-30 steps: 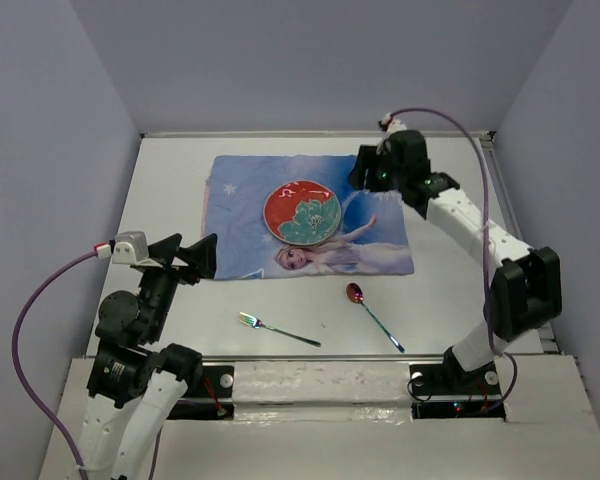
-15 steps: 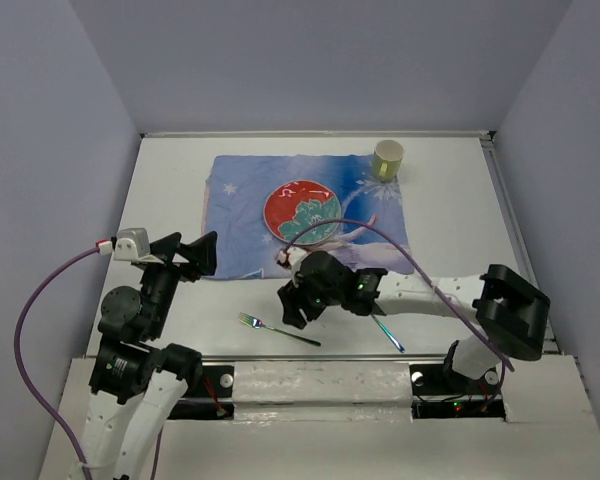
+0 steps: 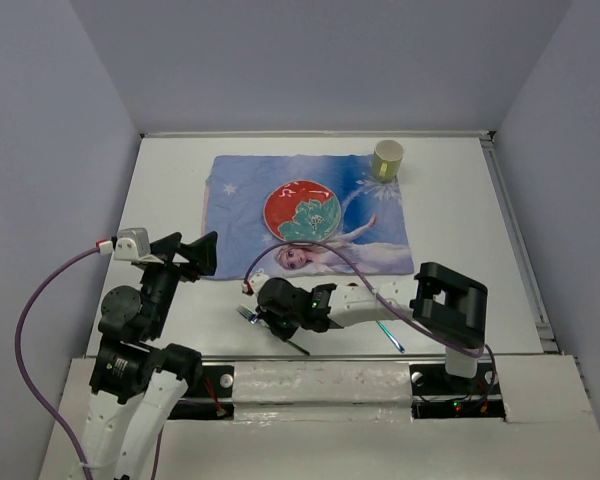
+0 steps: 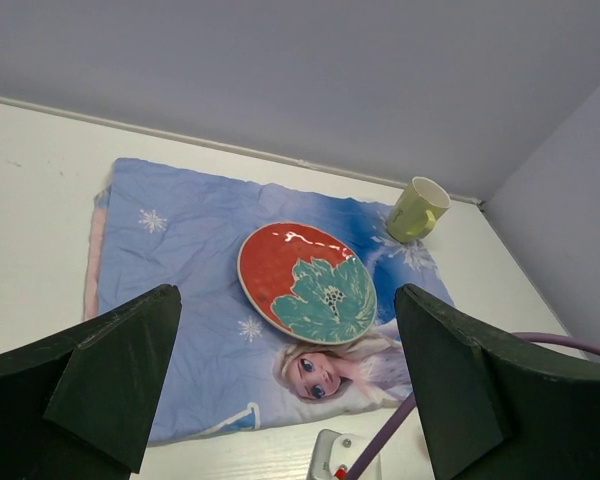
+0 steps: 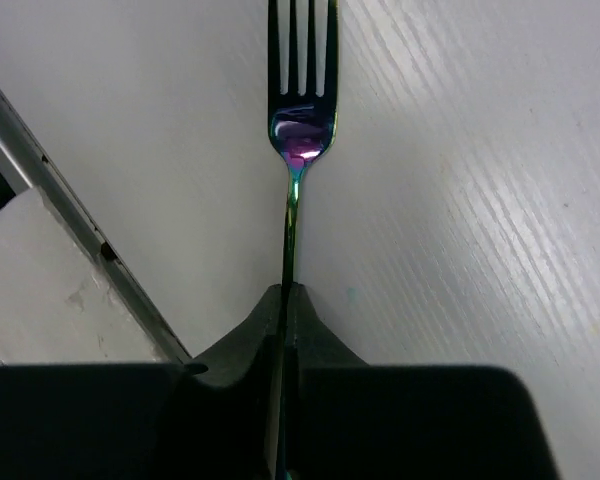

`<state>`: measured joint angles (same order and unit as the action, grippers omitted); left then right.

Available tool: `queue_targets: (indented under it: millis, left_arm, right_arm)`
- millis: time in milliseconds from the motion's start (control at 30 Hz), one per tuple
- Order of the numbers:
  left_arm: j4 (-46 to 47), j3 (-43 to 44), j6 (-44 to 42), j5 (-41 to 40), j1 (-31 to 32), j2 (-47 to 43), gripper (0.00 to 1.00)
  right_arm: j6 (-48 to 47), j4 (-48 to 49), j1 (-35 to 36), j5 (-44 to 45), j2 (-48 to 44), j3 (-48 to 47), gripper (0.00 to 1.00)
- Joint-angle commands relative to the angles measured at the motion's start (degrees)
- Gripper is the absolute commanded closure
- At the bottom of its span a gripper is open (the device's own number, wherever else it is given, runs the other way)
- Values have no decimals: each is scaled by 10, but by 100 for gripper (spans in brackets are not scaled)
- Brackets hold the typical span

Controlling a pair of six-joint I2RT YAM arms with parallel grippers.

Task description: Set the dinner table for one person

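right gripper sits low over the fork on the dinner table.

White arms; black jaws (purple cables)

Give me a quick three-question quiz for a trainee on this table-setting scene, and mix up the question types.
1. True or false: the right end effector is shut on the fork.
2. Which item lies on the blue placemat? A the plate; B the spoon; C the fork.
3. Fill in: the left end effector is ____ and holds nothing.
Key: 1 true; 2 A; 3 open.
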<state>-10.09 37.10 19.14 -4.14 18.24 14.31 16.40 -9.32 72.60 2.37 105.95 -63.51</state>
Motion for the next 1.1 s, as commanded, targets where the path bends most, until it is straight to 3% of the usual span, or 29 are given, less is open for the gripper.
queue_targets:
  millis: [0, 200, 400, 500, 700, 867, 1067]
  left_arm:
    - [25, -4, -7, 15, -4, 2, 1]
    - [24, -1, -7, 6, -4, -4, 1]
    - [-4, 7, 8, -62, -4, -13, 1]
    - [-1, 4, 7, -54, -4, -13, 1]
    - [2, 3, 7, -48, -3, -15, 1]
    - [3, 3, 6, -46, 2, -15, 1]
    - [3, 3, 6, -45, 5, -16, 1]
  right_arm:
    - [9, -11, 7, 49, 11, -45, 100]
    - [13, -4, -4, 101, -10, -129, 100]
    - [85, 7, -102, 155, 9, -225, 100]
    - [128, 14, -135, 214, 82, -330, 100]
    - [241, -5, -170, 241, 209, -472, 100]
    - [281, -52, -183, 254, 306, -593, 100]
    - [305, -68, -189, 244, 340, -616, 100]
